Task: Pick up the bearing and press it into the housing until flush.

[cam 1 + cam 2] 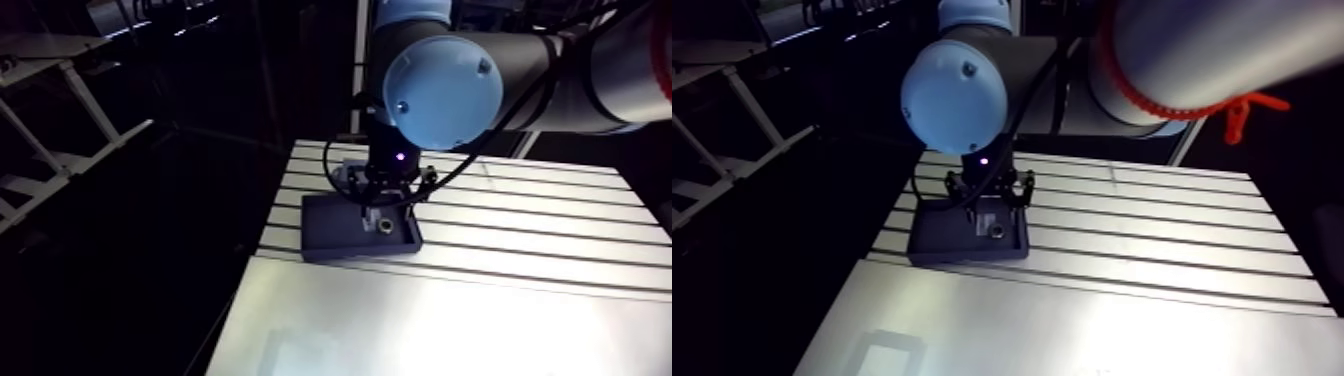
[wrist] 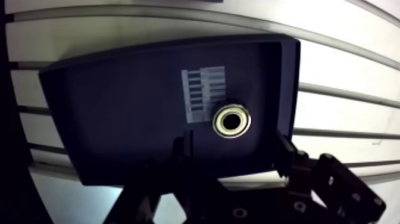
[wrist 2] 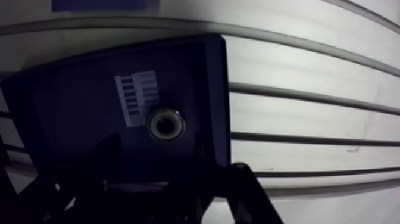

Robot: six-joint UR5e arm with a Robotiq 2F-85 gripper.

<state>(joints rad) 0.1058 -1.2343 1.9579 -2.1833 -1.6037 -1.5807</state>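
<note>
The bearing (image 2: 231,121), a small metal ring with a dark bore, lies flat in a dark rectangular tray (image 2: 119,107) with a raised rim, beside a white printed label (image 2: 203,92). My gripper (image 2: 235,156) hangs over the tray's near edge, open. Its two dark fingers (image 2: 285,156) stand apart with nothing between them, and the bearing lies just ahead of the gap. In the arm view the gripper (image 1: 386,203) comes straight down over the tray (image 1: 330,235), with the bearing (image 1: 383,224) right below it. I cannot tell whether the bearing sits in a housing bore.
The tray rests on the slotted aluminium table (image 1: 540,215) near its far left corner. A smooth bright plate (image 1: 430,330) covers the table's front part. The table's left edge drops off close beside the tray.
</note>
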